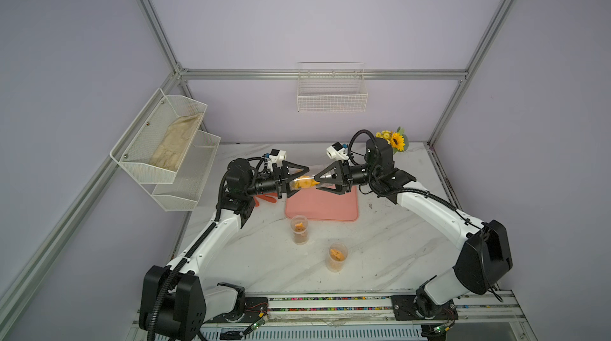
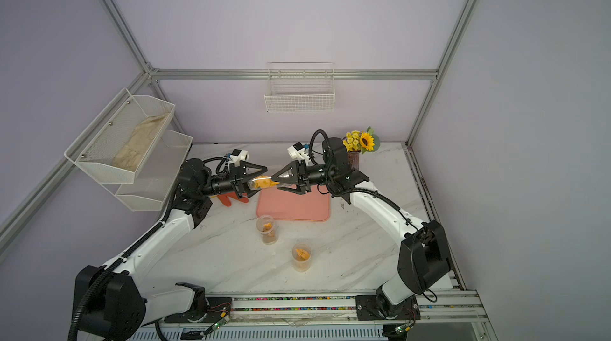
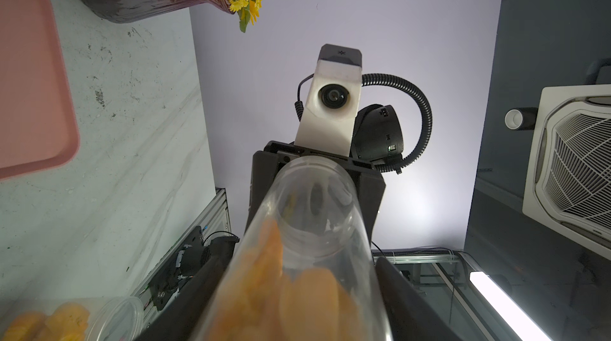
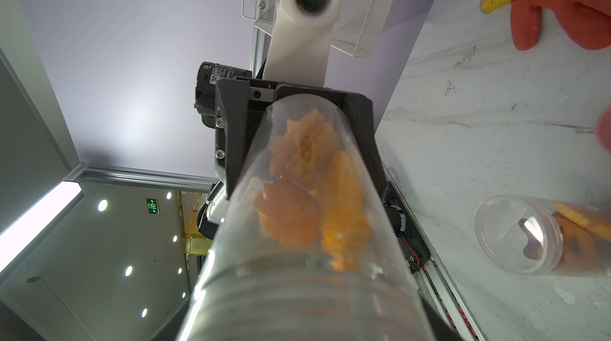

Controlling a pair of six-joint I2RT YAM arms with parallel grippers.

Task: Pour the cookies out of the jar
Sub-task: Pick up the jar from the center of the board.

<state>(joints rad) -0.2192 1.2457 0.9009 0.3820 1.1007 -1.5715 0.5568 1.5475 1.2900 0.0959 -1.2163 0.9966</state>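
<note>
A clear plastic jar (image 1: 305, 184) lies level in the air over the back edge of the pink tray (image 1: 330, 210), held at one end. Orange-yellow cookies (image 1: 304, 184) sit inside it, nearer the left gripper. My left gripper (image 1: 302, 181) is closing on the jar's base end, its dark fingers (image 3: 201, 293) at the jar's sides. My right gripper (image 1: 318, 181) is shut on the threaded end (image 4: 307, 293). In the right wrist view flower-shaped cookies (image 4: 310, 190) show through the wall. Both top views show the two grippers (image 2: 261, 181) (image 2: 276, 180) facing each other.
Two more clear jars with cookies (image 1: 299, 228) (image 1: 337, 256) stand on the marble table in front of the tray. A red glove (image 1: 264, 198) lies under the left wrist. A vase of yellow flowers (image 1: 393, 141) stands behind the right arm. Wire baskets (image 1: 332, 91) hang on the walls.
</note>
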